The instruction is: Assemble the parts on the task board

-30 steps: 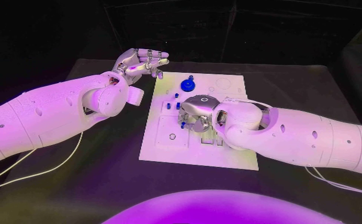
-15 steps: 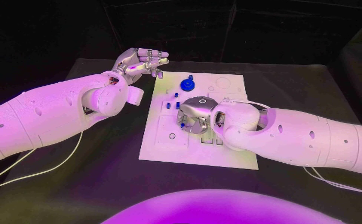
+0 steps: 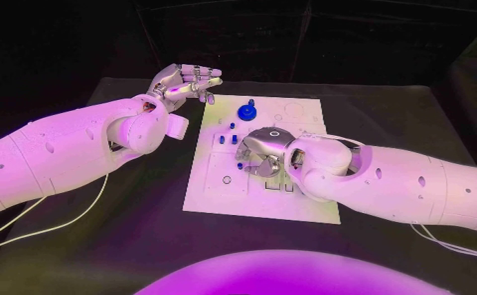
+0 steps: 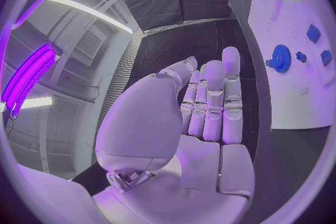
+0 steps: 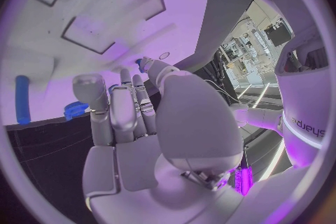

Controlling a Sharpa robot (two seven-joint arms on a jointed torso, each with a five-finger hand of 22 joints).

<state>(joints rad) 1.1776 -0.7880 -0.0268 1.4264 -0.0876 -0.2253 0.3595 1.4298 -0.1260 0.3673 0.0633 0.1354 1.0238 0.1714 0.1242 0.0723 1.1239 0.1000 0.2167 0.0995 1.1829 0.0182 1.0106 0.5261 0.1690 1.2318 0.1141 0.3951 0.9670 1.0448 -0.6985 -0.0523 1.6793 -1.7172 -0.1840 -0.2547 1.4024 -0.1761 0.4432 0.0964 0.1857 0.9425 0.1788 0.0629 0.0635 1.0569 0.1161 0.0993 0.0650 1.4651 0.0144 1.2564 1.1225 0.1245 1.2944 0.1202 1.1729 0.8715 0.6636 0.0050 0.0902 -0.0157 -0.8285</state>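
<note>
The white task board [image 3: 300, 113] lies in the middle of the black table. My right hand [image 3: 262, 153] is bent down over the board's centre, and its part-open fingertips are just beside a small blue part [image 3: 240, 165] standing on the board. A blue gear [image 3: 247, 110] stands near the board's far edge, with small blue pegs [image 3: 227, 139] between it and my right hand. My left hand [image 3: 185, 84] hovers off the board's far left corner, fingers nearly straight, holding nothing. The left hand [image 4: 210, 112] faces the blue gear [image 4: 281, 58].
Shallow rectangular recesses [image 5: 105, 33] mark the board under my right hand, and small blue pegs stand near the gear [image 5: 75, 109]. A white cable [image 3: 69, 216] runs over the table under my left arm. Bare black table [image 3: 398, 112] surrounds the board.
My right hand and forearm have shifted slightly to the right over the board's centre, the blue part staying on the board. The left hand has not moved.
</note>
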